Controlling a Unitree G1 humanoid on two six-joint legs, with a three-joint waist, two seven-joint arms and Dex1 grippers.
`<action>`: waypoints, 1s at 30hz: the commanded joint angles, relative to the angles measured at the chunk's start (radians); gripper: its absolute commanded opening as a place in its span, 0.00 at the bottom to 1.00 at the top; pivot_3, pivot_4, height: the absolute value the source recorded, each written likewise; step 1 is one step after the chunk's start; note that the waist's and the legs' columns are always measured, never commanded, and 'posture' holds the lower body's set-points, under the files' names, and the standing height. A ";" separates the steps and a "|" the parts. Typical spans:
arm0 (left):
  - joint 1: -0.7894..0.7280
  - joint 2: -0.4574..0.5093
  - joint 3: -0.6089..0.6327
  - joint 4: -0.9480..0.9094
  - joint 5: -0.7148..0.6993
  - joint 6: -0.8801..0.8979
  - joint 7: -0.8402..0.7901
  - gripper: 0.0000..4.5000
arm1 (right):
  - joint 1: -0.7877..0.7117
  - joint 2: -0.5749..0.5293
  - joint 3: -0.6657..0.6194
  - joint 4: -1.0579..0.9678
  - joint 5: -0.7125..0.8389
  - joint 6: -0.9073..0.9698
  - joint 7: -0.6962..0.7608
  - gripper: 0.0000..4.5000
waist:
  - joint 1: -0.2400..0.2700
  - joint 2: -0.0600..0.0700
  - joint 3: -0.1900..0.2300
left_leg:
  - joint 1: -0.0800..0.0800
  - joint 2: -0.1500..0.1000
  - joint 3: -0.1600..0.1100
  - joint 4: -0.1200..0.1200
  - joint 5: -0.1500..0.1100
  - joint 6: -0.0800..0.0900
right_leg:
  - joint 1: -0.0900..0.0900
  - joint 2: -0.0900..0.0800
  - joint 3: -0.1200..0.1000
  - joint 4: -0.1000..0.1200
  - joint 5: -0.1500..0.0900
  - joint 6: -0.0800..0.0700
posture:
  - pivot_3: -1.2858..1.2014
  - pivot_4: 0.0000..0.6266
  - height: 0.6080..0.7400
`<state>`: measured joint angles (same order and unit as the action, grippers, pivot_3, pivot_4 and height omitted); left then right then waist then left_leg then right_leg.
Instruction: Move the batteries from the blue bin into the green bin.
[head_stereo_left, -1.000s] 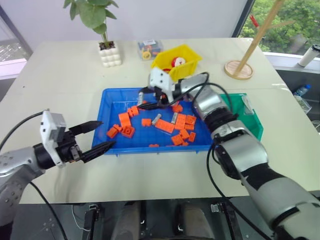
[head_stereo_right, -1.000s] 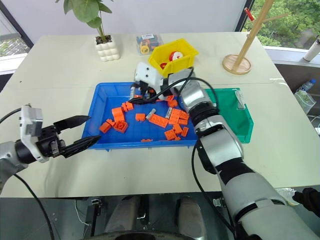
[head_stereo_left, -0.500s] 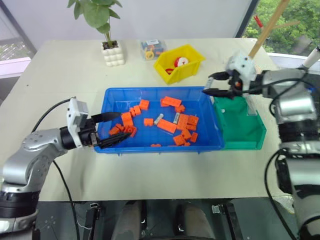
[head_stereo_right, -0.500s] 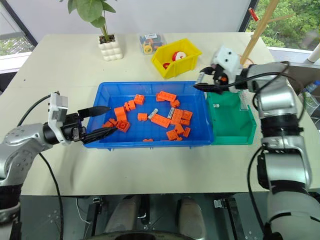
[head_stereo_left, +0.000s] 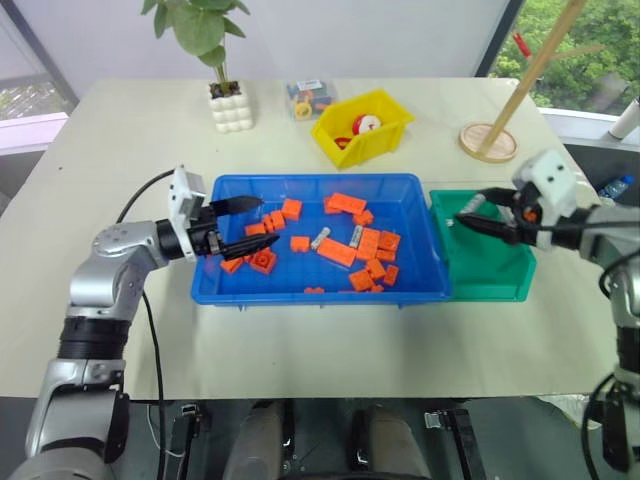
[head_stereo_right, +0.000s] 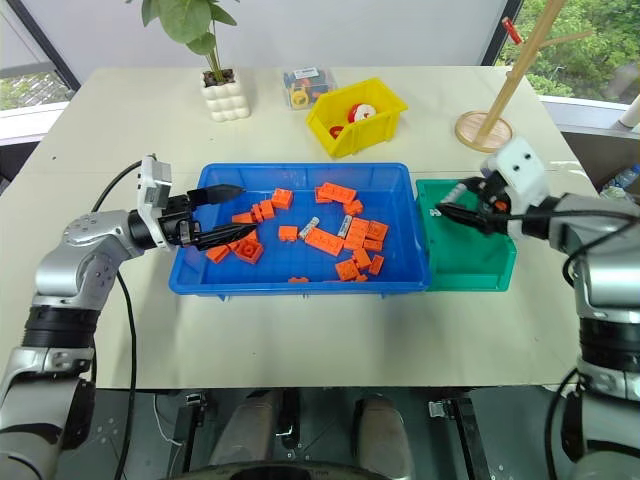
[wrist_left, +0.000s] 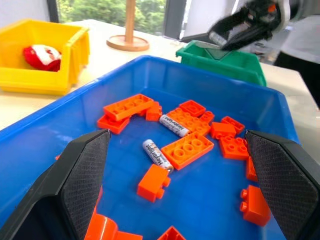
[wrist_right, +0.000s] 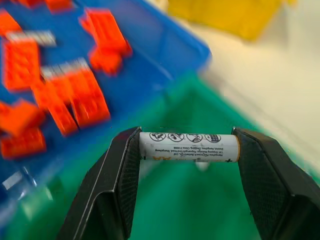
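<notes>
The right end effector (wrist_right: 186, 150) is clamped on a battery (wrist_right: 188, 146) above the green bin (head_stereo_right: 470, 262); the left end effector (wrist_left: 180, 200) stands apart over the blue bin (head_stereo_left: 300, 290)

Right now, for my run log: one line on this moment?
right gripper: holds battery over green bin | left gripper: open over blue bin | two batteries remain

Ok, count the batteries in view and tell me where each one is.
3: two batteries lie among the orange bricks in the blue bin; one battery is in the right end effector above the green bin. Bricks may hide others.

One silver battery (wrist_right: 188, 147) hangs over the green bin (head_stereo_right: 470, 262); two batteries (wrist_left: 157, 152) lie in the blue bin (head_stereo_right: 300, 285).
</notes>
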<state>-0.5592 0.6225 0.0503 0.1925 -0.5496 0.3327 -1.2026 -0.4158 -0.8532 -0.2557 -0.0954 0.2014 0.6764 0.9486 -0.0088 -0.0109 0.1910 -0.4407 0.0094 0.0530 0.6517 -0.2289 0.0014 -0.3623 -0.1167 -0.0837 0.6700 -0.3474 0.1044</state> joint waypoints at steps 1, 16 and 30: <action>-0.017 0.020 0.002 -0.036 -0.007 0.019 -0.040 1.00 | 0.015 -0.038 -0.034 -0.006 0.013 -0.030 -0.019 0.50 | -0.002 0.000 0.000 | 0.000 0.000 0.000 0.000 0.000 0.000 | 0.000 0.000 0.000 0.000 0.000 0.000 | 0.52 0.24 1.00; 0.029 0.056 0.032 -0.098 -0.008 0.056 -0.035 1.00 | -0.132 -0.021 0.030 0.029 0.046 -0.070 -0.073 0.99 | -0.003 0.000 0.000 | 0.000 0.000 -0.001 0.001 0.000 0.000 | 0.001 0.000 0.000 0.000 0.000 0.000 | 0.52 0.24 1.00; 0.157 0.111 0.107 -0.244 -0.042 0.111 0.028 1.00 | -0.229 0.378 0.310 -0.085 0.210 0.072 -0.149 0.99 | 0.001 0.000 0.000 | 0.000 0.001 -0.003 0.001 0.000 0.000 | 0.001 0.002 0.000 0.000 0.000 0.000 | 0.52 0.24 1.00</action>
<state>-0.4026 0.7186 0.1214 -0.0090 -0.5721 0.4372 -1.1863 -0.6362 -0.4889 0.0272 -0.1702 0.4086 0.7747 0.7964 -0.0075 -0.0112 0.1908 -0.4410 0.0100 0.0498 0.6530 -0.2289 0.0015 -0.3613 -0.1148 -0.0836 0.6707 -0.3474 0.1044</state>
